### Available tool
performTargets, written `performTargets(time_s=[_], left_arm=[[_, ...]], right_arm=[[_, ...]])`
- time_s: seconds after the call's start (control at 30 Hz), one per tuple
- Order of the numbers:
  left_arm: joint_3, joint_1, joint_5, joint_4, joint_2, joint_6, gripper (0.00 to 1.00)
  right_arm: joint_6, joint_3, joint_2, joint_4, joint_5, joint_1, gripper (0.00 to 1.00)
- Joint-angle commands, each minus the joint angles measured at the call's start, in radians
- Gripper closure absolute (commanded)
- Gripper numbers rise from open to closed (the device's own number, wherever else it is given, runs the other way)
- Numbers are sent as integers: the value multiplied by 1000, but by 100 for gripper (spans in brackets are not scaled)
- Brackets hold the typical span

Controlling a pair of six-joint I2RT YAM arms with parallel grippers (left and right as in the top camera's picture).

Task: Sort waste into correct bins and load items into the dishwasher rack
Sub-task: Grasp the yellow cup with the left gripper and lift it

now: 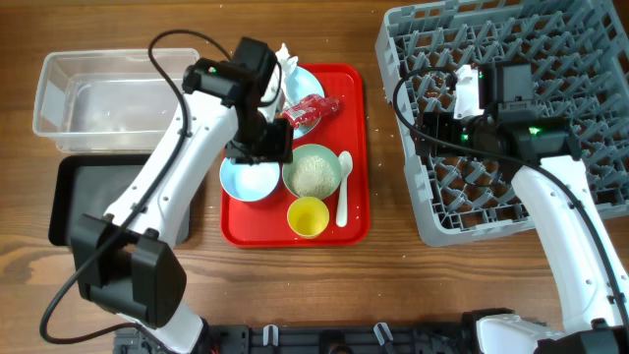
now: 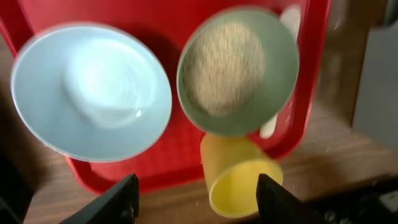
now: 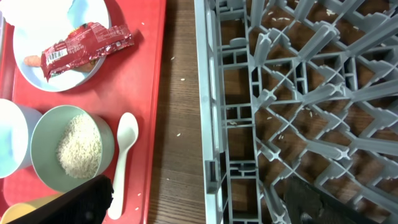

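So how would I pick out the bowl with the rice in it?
Find the flat red tray in the middle of the wooden table. The pale green bowl sits on it between the light blue bowl and the white spoon, right beside the yellow cup. It is the only dish holding a heap of white rice.

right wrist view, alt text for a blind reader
A grey dishwasher rack fills the right half. Left, a red tray holds a green bowl of rice, a white spoon and a red wrapper on a blue plate.
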Motion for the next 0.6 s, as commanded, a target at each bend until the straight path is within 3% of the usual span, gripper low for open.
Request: performTargets(time_s=[0.0,0.3,0.43,0.57], left_arm=[[-11,-65,23,-45,-17,56,41],[-79,-154,-58,-93,-17,-19,44],[-234,-154,-68,12,-17,-45,46],[-252,-154,-68,38,-19,-50,49]], right_arm=[[3,5,4,1,-6,0,9],[3,5,4,-21,-6,0,9],[3,5,4,-21,-6,0,9],[4,5,4,-23,-7,0,8]])
